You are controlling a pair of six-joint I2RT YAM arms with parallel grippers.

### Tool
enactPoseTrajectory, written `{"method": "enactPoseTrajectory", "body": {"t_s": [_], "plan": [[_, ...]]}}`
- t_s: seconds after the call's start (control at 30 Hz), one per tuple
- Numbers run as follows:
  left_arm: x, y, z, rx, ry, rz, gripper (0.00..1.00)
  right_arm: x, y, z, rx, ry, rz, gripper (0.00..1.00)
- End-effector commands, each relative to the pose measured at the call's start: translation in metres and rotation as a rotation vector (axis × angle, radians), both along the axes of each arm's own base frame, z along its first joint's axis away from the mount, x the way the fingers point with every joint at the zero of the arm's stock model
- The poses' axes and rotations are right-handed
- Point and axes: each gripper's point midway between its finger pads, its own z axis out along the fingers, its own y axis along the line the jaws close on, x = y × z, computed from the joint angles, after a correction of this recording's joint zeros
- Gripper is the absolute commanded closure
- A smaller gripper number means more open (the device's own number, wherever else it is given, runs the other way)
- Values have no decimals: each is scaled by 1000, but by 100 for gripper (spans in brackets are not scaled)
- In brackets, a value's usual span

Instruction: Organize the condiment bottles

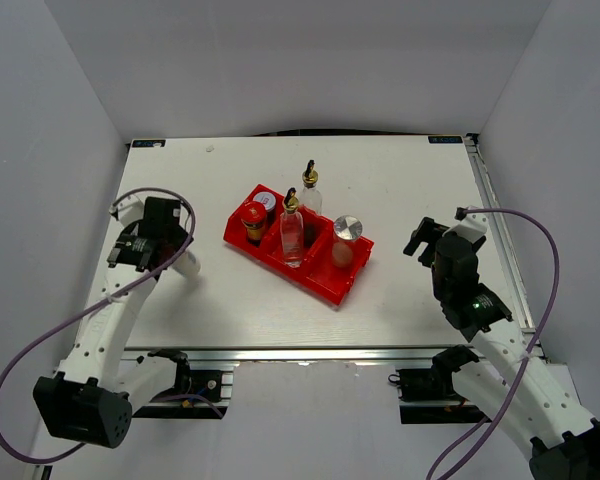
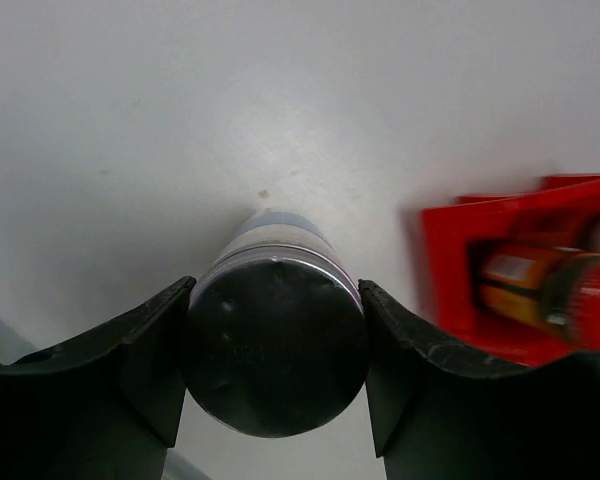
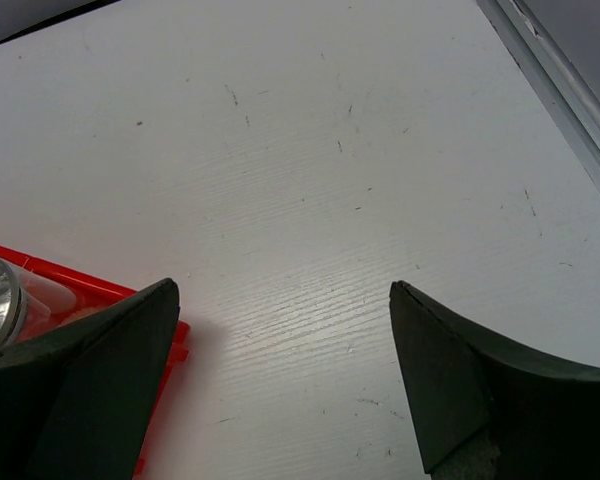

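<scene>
My left gripper is shut on a white silver-capped container, one finger on each side of its cap. In the top view this gripper is at the table's left and partly hides the container. The red divided bin sits mid-table and holds a red-lidded jar, two tall clear bottles with gold spouts, a silver-capped shaker and another silver cap. My right gripper is open and empty, right of the bin.
The bin's left end with the red-lidded jar lies right of my left gripper, blurred. A metal rail runs along the table's right edge. White walls enclose the table on three sides.
</scene>
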Motion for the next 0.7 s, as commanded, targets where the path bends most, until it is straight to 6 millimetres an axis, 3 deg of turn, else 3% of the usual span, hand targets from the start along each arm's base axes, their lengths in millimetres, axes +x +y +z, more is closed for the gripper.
{"method": "enactPoseTrajectory", "body": {"t_s": [0.0,0.03,0.17,0.23,0.27,0.3,0.4,0.43,0.47,0.5,0.53,0.57,0.6,0.63,0.67], "plan": [[40,-20,94,-111,-339,-63,100,3,2,16,32,-51,3,11],[47,-25,122,-136,-418,-80,100,3,3,16,33,-52,11,11],[68,-52,199,-260,-670,-188,100,2,4,16,33,-51,17,11],[86,-78,232,-342,-772,-304,100,2,3,18,30,-55,17,11],[89,-87,262,-366,-838,-354,100,1,2,20,35,-65,14,11],[101,-106,262,-409,-812,-433,100,0,1,21,34,-69,9,11],[106,-148,300,-492,-902,-620,100,0,0,21,33,-79,5,11],[114,-162,297,-492,-895,-652,100,1,0,21,32,-83,7,11],[109,-188,297,-499,-880,-709,100,1,0,21,26,-82,11,11],[110,-191,314,-434,-912,-712,100,2,0,20,23,-79,8,11],[110,-204,316,-408,-903,-732,100,2,0,19,18,-73,6,11],[112,-235,301,-406,-838,-799,100,3,-1,18,13,-65,3,11],[112,-246,305,-397,-834,-840,100,3,-1,18,11,-62,1,11],[107,-258,322,-394,-859,-903,100,3,-2,16,7,-56,-6,11],[106,-282,313,-412,-824,-970,100,3,-2,17,9,-56,-5,10]]}}
